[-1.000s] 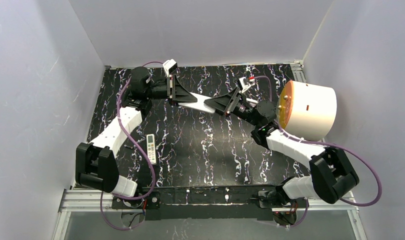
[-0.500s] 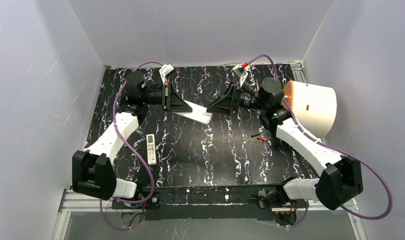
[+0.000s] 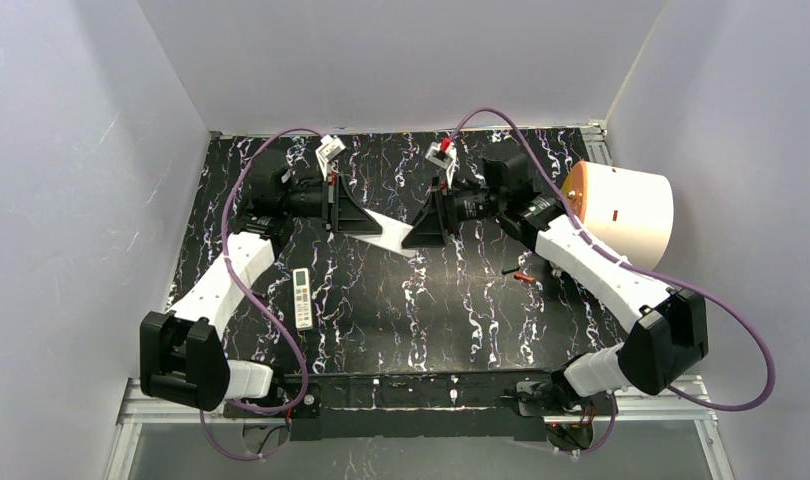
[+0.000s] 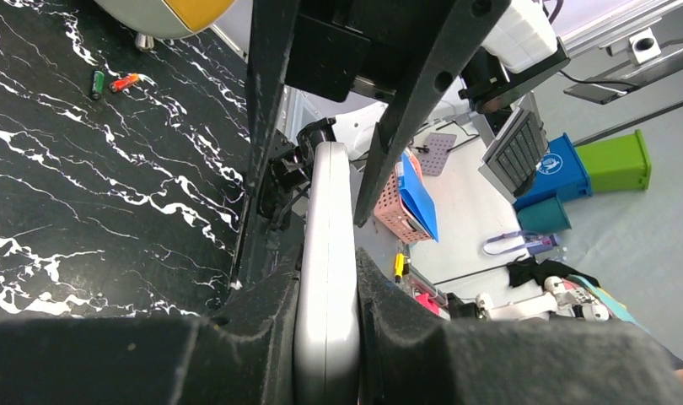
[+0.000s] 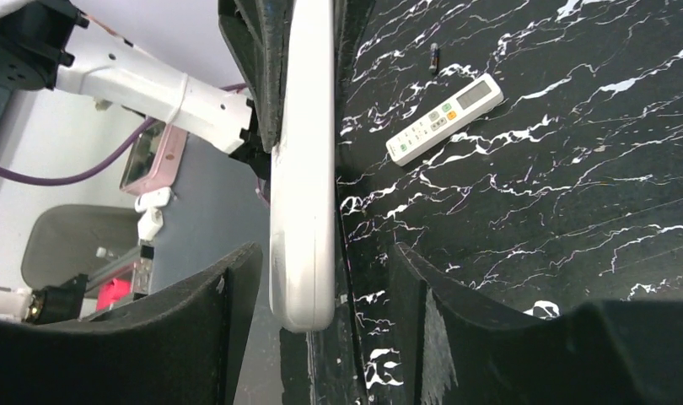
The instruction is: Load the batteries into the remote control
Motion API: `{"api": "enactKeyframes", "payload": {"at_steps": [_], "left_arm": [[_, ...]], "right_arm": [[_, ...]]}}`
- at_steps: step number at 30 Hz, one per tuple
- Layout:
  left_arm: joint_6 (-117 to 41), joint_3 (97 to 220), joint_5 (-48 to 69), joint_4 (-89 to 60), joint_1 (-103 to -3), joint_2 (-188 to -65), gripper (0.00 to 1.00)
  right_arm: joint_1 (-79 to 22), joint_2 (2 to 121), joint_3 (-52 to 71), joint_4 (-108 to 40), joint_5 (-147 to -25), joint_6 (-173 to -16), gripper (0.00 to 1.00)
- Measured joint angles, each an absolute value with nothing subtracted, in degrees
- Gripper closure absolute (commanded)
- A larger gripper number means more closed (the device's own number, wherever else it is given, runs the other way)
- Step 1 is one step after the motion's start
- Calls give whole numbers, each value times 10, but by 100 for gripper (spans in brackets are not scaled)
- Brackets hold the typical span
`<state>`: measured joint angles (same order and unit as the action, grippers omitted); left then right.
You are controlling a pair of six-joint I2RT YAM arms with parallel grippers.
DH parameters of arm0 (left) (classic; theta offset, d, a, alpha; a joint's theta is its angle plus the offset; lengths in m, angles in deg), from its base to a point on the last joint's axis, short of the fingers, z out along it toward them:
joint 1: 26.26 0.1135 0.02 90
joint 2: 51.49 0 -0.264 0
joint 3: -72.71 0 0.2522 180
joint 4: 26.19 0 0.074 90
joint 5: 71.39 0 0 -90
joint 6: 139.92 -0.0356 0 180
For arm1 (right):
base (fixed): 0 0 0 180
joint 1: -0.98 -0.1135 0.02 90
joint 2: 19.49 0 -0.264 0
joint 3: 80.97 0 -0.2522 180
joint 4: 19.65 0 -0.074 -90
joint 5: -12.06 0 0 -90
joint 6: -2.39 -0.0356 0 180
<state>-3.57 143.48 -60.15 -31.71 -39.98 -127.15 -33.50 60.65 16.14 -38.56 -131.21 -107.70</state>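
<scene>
My left gripper (image 3: 369,220) is shut on a long white remote control (image 3: 396,234), holding it edge-on above the table's middle; its pads (image 4: 389,321) clamp both flat faces of the remote control (image 4: 328,253). My right gripper (image 3: 423,232) faces it, open, its fingers (image 5: 237,287) straddling the free end of the remote control (image 5: 303,169) without touching. Two batteries, one red (image 3: 524,276) and one dark (image 3: 509,269), lie on the table to the right, also in the left wrist view (image 4: 123,82). A third battery (image 5: 434,59) lies beyond a smaller remote.
A smaller white remote (image 3: 302,298) with buttons lies flat at the left, also in the right wrist view (image 5: 443,118). A large white cylinder with an orange face (image 3: 621,215) stands at the right edge. White walls close in the black marbled table (image 3: 431,320).
My right arm has turned and its gripper has opened a little wider around the remote control, now straddling the free end with jaws apart. The left gripper has kept its grip and drawn slightly left.
</scene>
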Motion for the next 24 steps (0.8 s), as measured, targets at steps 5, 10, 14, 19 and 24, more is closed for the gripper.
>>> {"api": "enactKeyframes", "payload": {"at_steps": [5, 10, 14, 19, 24], "left_arm": [[-77, 1435, -598, -279, -400, -1257, 100], [-153, 1439, -582, -200, -399, -1244, 100], [-276, 1480, -562, -44, -402, -1240, 100], [-349, 1491, -552, 31, -402, -1234, 100], [-380, 1491, -556, 62, -402, -1225, 93]], "right_arm": [[-356, 619, 141, -429, -1309, -1040, 56], [-362, 627, 136, -436, -1318, -1039, 58], [-367, 642, 132, -438, -1322, -1038, 62], [-379, 664, 114, -466, -1338, -1020, 74], [-389, 669, 109, -480, -1349, -1005, 99]]}}
